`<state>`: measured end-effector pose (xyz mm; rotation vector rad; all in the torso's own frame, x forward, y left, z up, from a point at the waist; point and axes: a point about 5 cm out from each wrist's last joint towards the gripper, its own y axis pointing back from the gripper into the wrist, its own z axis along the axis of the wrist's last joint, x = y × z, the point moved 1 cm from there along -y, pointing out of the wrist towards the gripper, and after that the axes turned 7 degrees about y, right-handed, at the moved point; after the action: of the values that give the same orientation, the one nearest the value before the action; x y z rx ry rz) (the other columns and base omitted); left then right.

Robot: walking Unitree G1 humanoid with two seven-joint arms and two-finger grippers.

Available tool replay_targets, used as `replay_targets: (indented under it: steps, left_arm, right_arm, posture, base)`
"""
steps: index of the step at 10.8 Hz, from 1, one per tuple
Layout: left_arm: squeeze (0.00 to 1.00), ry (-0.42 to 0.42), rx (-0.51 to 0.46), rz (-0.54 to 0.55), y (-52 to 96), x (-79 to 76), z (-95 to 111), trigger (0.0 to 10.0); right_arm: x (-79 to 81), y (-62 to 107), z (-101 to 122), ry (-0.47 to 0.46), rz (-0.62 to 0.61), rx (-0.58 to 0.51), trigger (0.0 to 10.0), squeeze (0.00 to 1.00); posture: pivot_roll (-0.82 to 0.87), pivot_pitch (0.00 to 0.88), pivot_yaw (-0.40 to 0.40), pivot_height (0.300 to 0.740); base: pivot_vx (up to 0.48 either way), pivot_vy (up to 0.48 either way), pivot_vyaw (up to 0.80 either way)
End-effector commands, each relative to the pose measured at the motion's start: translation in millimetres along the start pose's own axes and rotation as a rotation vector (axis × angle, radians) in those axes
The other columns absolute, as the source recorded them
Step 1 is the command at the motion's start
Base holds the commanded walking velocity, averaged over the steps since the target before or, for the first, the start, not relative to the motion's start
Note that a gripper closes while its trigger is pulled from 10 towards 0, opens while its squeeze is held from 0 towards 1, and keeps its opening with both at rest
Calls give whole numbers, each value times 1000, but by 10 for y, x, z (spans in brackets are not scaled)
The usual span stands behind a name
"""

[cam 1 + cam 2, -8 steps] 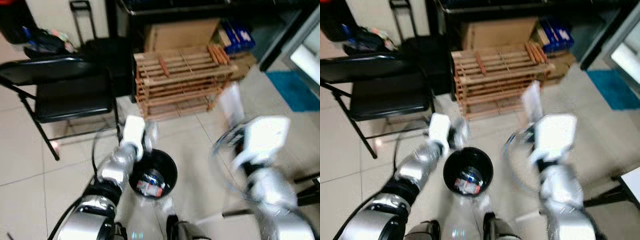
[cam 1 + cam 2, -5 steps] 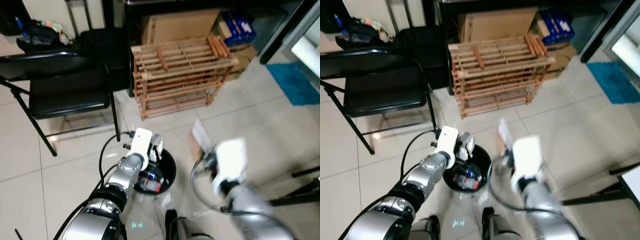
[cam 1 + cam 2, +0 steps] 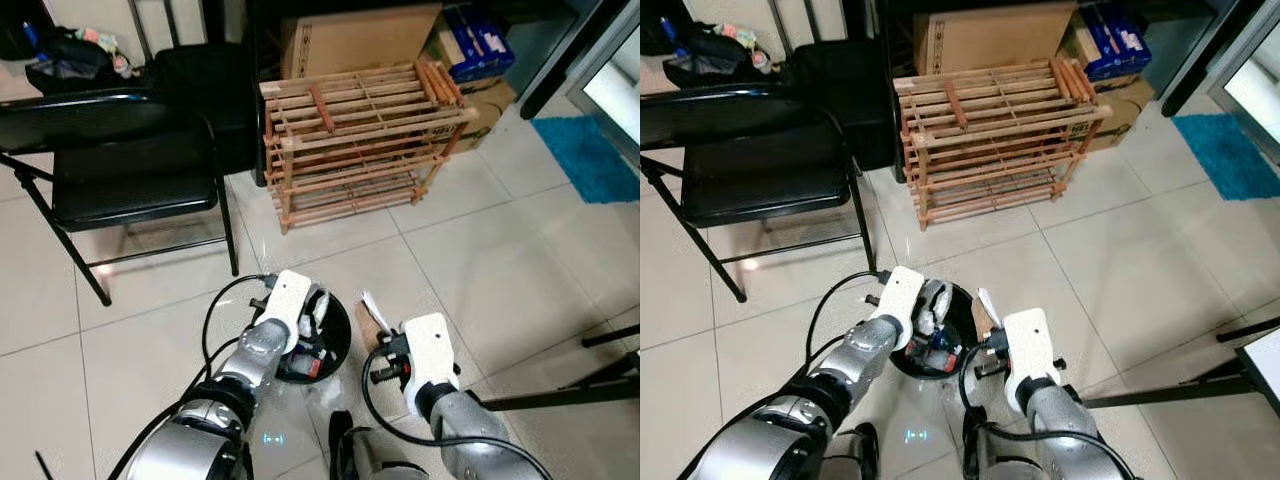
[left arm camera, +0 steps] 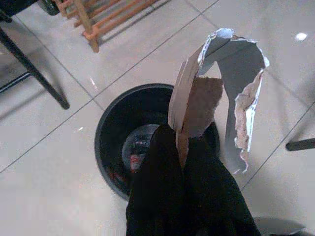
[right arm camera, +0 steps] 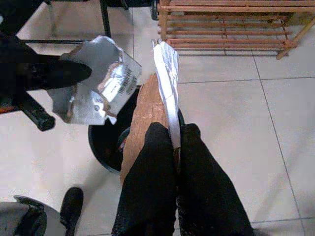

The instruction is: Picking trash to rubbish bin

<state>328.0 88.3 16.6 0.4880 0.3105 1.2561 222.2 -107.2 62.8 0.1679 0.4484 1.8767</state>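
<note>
Low in the centre of the frame, one black bin (image 3: 330, 340) sits on the tile floor, with rubbish already inside. Two torn cardboard scraps hang at its rim: the left gripper (image 4: 183, 142) pinches one scrap (image 4: 235, 73), the right gripper (image 5: 170, 135) pinches the other (image 5: 147, 110). The dropping step looks close; each gripper likely needs to move over the opening, then release.

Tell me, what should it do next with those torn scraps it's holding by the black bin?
Probably open the left gripper: its torn cardboard piece hangs over the bin, so it should fall in. The right gripper holds its scrap beside the rim.
</note>
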Motion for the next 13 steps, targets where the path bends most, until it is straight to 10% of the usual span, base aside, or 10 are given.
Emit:
replay_targets:
  steps: [1, 11, 13]
  left_arm:
    - [0, -25, 48, 8, 29, -15, -184, 10000]
    - [0, -72, -26, 40, 32, 39, -131, 10000]
    - [1000, -52, -65, 43, 34, 60, -82, 10000]
  right_arm:
    - [-17, 43, -53, 7, -19, 10, 10000, 0]
    - [-68, 215, -12, 25, -72, -14, 10000, 0]
    - [-70, 209, 14, 26, -76, -21, 10000, 0]
  posture:
    - [-37, 284, -115, 740]
    - [-79, 302, -124, 740]
    - [-80, 304, -122, 740]
  base:
    - [0, 0, 0]
    - [0, 0, 0]
    - [0, 0, 0]
